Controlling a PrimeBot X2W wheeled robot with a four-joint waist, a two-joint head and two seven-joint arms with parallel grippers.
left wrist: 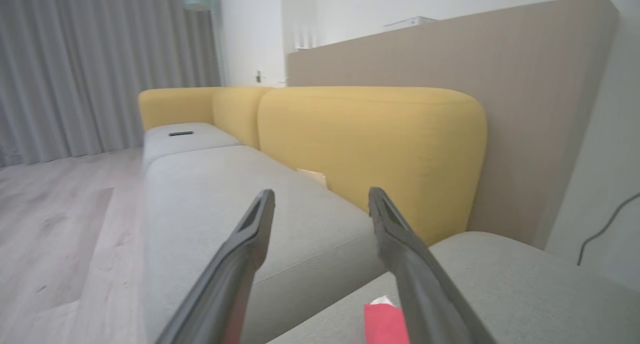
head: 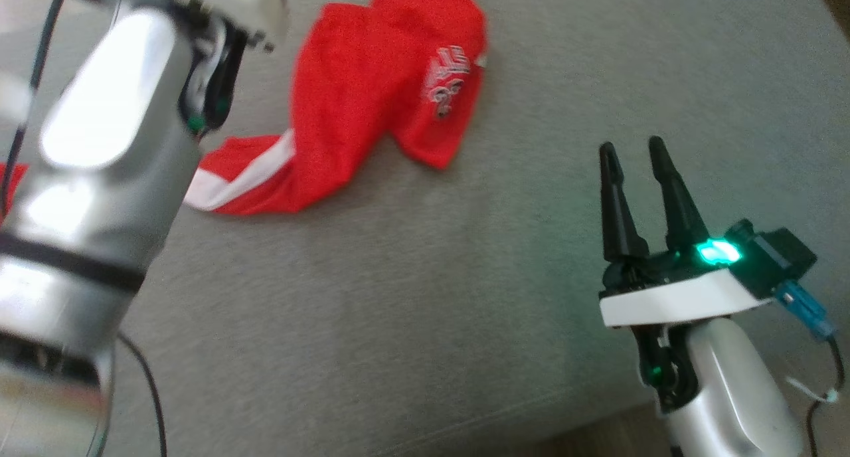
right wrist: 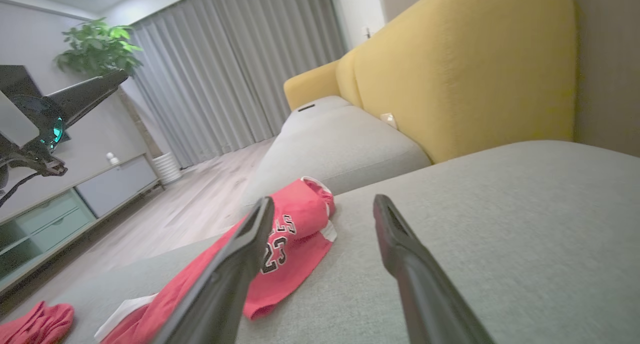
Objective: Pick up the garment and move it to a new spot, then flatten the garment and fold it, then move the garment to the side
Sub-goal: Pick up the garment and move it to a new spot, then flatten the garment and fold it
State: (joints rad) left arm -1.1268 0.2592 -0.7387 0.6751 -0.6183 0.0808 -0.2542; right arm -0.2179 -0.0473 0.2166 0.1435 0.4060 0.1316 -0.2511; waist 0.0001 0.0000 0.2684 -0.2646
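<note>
Head view: red garment (head: 372,91) lies crumpled on the grey sofa (head: 465,324); right tool (head: 631,145) spread, empty, well apart from it.
Left wrist view: left tool (left wrist: 321,194) spread, empty, garment edge just beside one finger.
Right wrist view: garment ahead-left.
Likely the pickup step, not yet done; the next move calls for lowering a tool onto the cloth.

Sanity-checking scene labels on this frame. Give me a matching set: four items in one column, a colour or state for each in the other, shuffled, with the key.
Column one
1. garment
2. sofa backrest
3. right gripper
4. seat cushion

Column two
A. yellow
B. red, lying crumpled
C. grey, with the garment on it
D. jaws apart, holding nothing

Pairs: 1-B, 2-A, 3-D, 4-C
</note>
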